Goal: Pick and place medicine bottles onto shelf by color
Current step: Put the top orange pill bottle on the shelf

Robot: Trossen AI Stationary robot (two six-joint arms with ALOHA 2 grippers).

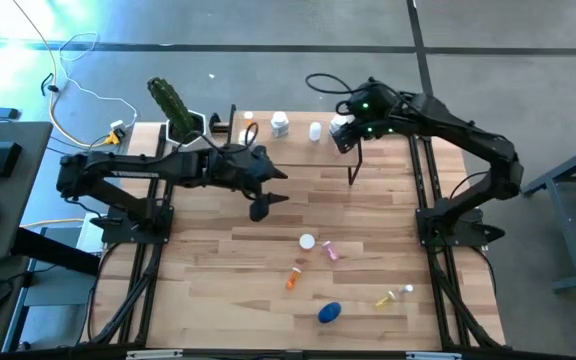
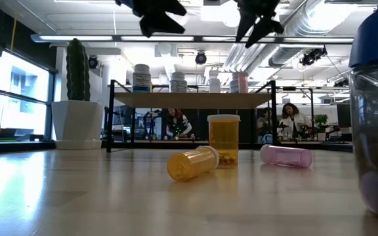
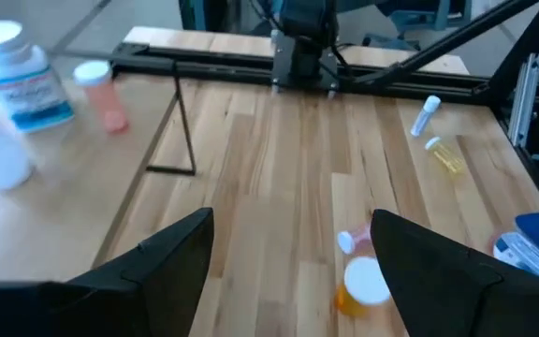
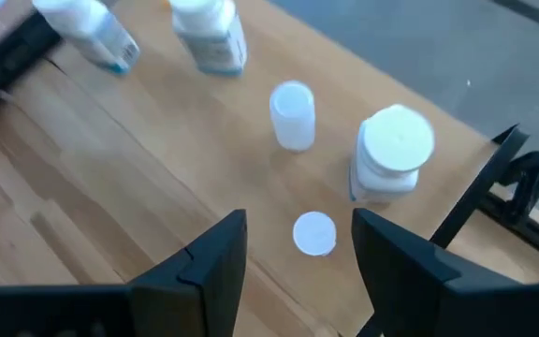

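**While both grippers hang empty, watch the shelf row**

Your left gripper [image 1: 260, 208] hovers over mid-table, fingers apart, holding nothing. Your right gripper [image 4: 298, 248], also spread and empty, sits above the shelf [image 1: 298, 140]. Loose medicine bottles [image 1: 308, 241] lie toward the table's near edge. Lifting carelessly could topple the white bottle [image 4: 393, 150].

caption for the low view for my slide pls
Orange pill bottle and pink bottle lie toppled before the wooden shelf holding white-capped bottles.
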